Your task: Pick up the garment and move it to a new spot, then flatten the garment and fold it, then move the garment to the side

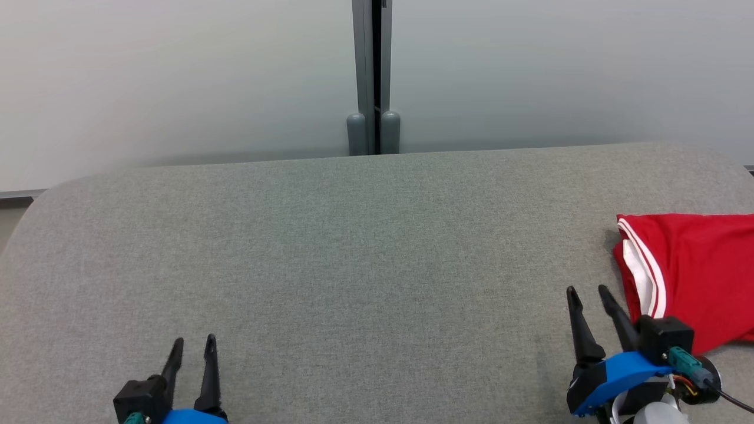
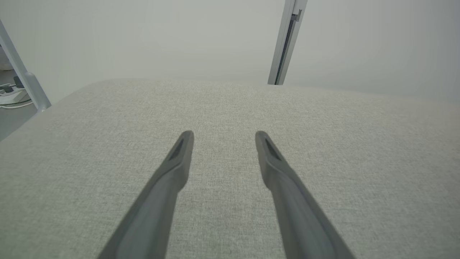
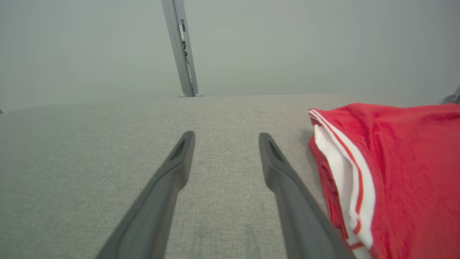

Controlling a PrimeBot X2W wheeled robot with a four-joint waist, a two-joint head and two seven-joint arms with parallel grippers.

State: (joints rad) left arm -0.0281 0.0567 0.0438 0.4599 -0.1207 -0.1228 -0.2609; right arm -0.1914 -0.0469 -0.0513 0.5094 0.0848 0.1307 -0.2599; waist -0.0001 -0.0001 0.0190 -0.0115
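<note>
We note left claw (image 1: 194, 338) nearest, fingers wide, empty. Right claw (image 1: 587, 289) wide too, empty, just beside red garment (image 1: 695, 271) on table (image 1: 353, 247), our right. Right wrist view brings white striped trim (image 3: 345, 169) close; left wrist view adds floor cables (image 2: 9, 91) beyond.

Left jaws and right jaws stand parted, empty, fingers (image 1: 210, 371) pointing forward

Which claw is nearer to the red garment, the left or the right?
Right. The right claw is just beside the red garment, near its white-striped edge, not touching. The left claw is far away across the grey surface.
</note>
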